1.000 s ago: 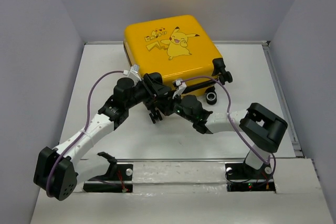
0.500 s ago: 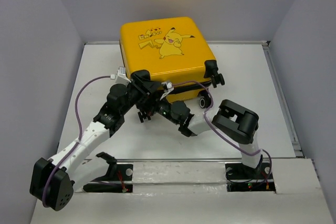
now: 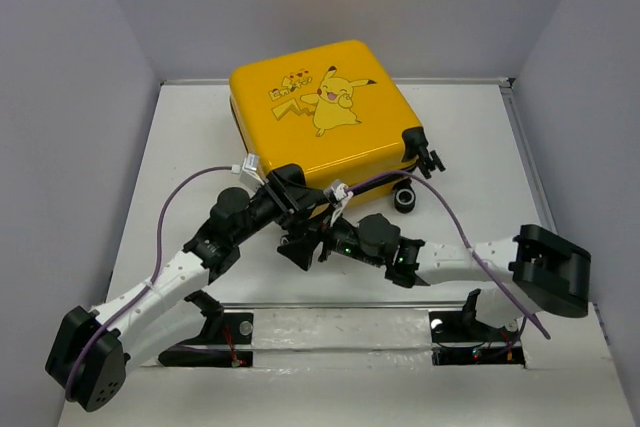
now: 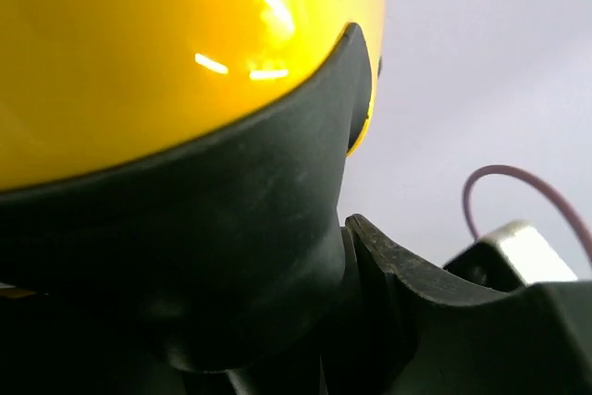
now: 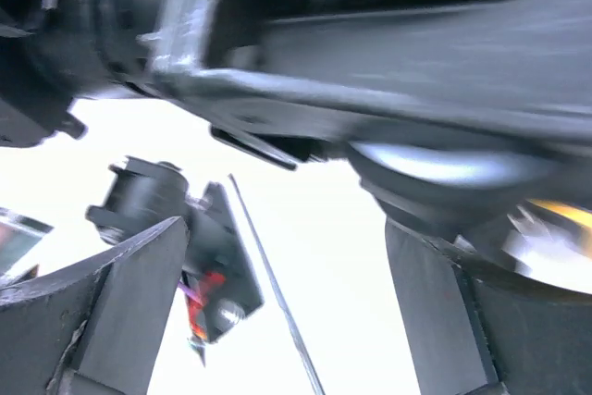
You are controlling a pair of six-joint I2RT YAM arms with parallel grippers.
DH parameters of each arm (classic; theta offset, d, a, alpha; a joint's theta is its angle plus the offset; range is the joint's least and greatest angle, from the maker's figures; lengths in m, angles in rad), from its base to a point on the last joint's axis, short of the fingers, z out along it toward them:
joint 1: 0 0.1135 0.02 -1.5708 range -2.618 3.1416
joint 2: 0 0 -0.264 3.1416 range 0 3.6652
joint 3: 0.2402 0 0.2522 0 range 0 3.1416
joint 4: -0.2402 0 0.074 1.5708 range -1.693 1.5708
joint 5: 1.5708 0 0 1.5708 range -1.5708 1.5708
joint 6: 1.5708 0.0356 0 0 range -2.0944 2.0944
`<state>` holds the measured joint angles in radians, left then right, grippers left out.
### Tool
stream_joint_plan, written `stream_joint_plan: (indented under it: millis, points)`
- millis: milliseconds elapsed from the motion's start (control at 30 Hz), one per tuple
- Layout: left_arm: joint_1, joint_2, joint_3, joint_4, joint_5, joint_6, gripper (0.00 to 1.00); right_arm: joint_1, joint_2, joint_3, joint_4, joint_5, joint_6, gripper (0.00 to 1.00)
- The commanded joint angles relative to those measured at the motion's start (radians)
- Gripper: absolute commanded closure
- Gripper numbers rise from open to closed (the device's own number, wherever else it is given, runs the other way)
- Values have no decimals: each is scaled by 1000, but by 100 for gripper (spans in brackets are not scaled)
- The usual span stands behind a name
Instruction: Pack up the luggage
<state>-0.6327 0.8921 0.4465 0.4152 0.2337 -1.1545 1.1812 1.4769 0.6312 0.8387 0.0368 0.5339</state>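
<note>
- Luggage position: the small bright-yellow hard-shell suitcase with cartoon print [image 3: 320,117] lies closed, printed face up, at the far middle of the white bench [image 3: 180,147], with its wheels to the near side.
- The left gripper [image 3: 292,189] sits at the suitcase's near-left corner, probably to steady the case. Its wrist view shows only yellow shell against black, so whether it clamps anything cannot be told.
- The right gripper [image 3: 300,250] hangs just before the near edge, fingers wide apart and empty, free for another hold.
</note>
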Motion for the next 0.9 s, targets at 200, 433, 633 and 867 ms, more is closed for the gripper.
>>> stream_joint_plan:
  millis: [200, 433, 633, 867]
  points:
    - [27, -90, -71, 289, 95, 101, 8, -57, -207, 57, -563, 175, -123, 2]
    - [44, -99, -103, 280, 101, 107, 3, -112, -135, 195, -546, 100, -170, 2]
    - [60, -128, -132, 258, 99, 110, 1, -112, -87, 294, -535, 49, -218, 3]
    - [88, -177, -160, 220, 104, 92, 1, -112, -93, 279, -411, -12, -262, 6]
